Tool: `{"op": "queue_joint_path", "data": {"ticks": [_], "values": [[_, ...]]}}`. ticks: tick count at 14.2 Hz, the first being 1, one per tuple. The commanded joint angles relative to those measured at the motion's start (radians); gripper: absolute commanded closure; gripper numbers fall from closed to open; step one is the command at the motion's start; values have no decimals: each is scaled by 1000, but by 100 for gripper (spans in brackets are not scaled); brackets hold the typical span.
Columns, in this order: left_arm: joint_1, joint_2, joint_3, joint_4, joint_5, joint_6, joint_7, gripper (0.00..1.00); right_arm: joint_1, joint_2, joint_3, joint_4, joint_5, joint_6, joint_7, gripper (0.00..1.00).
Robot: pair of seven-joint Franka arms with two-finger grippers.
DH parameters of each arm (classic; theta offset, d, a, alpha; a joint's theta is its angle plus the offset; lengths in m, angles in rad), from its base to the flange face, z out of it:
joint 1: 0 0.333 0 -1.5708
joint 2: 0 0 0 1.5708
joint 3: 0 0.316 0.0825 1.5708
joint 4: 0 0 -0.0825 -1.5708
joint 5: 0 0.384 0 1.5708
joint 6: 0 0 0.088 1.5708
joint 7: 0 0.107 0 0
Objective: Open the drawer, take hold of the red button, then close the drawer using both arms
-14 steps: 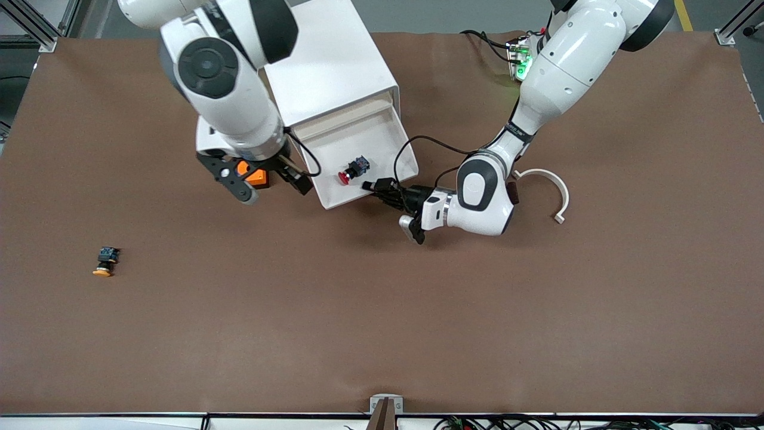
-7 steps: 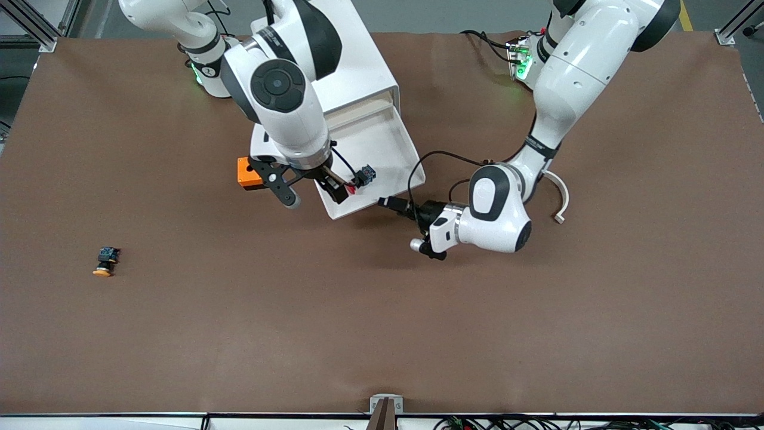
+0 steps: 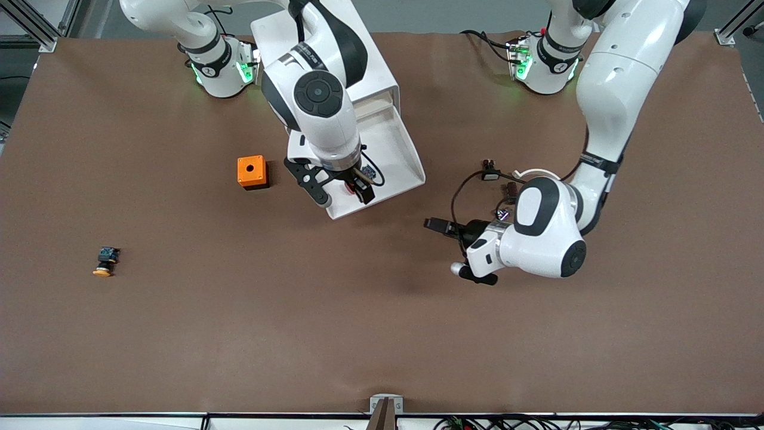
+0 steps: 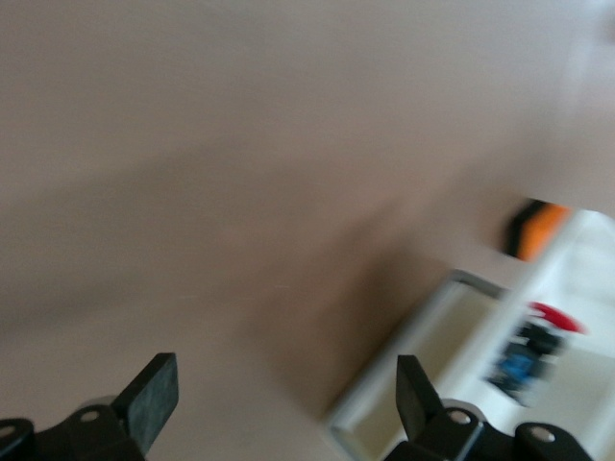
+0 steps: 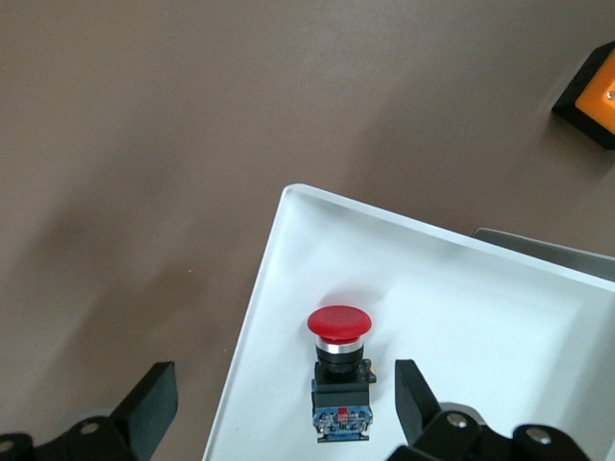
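Observation:
The drawer (image 3: 395, 149) stands pulled out of the white cabinet (image 3: 334, 54), and its white tray shows in the right wrist view (image 5: 461, 288). In it lies the button (image 5: 340, 370) on its side, with its red cap toward the drawer's side wall on the orange cube's side. From the front only a bit of the button (image 3: 367, 173) shows under the right hand. My right gripper (image 3: 340, 192) (image 5: 283, 399) hangs open over the drawer's front part, its fingers astride the button without touching it. My left gripper (image 3: 453, 251) (image 4: 283, 394) is open and empty over bare table, off the drawer's front corner.
An orange cube (image 3: 252, 172) with a round hole sits beside the drawer, toward the right arm's end. A button with an orange-yellow cap (image 3: 106, 261) lies alone farther toward that end. A white curved piece (image 3: 537, 173) peeks out under the left arm.
The left gripper opened and drew away from the drawer's front toward the left arm's end. The right gripper swung from over the orange cube to over the button in the drawer.

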Motion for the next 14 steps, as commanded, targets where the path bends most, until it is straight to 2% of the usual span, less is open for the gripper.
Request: {"op": "queue_joint_path", "data": {"ticks": [1, 3, 5, 8, 12, 13, 14], "values": [[-24, -42, -4, 20, 291, -16, -108, 0, 11, -3, -10, -58, 15, 33, 9, 0], [-26, -50, -9, 20, 414, -16, -197, 0, 33, -4, -10, -92, 15, 65, 11, 0], [-29, -76, -5, 18, 450, -16, -383, 0, 55, -3, -10, -126, 15, 111, 11, 0], [-38, -85, -12, 17, 580, -16, -695, 0, 67, 11, -10, -131, 15, 109, 9, 0], [-59, -75, -17, 17, 582, 19, -870, 0, 84, 17, -9, -141, 17, 98, 6, 0], [-59, -73, -17, 8, 583, 45, -886, 0, 86, 17, -9, -143, 18, 99, 6, 2], [-59, -64, -17, -2, 583, 59, -895, 0, 86, 17, -9, -141, 18, 98, 6, 17]]}}
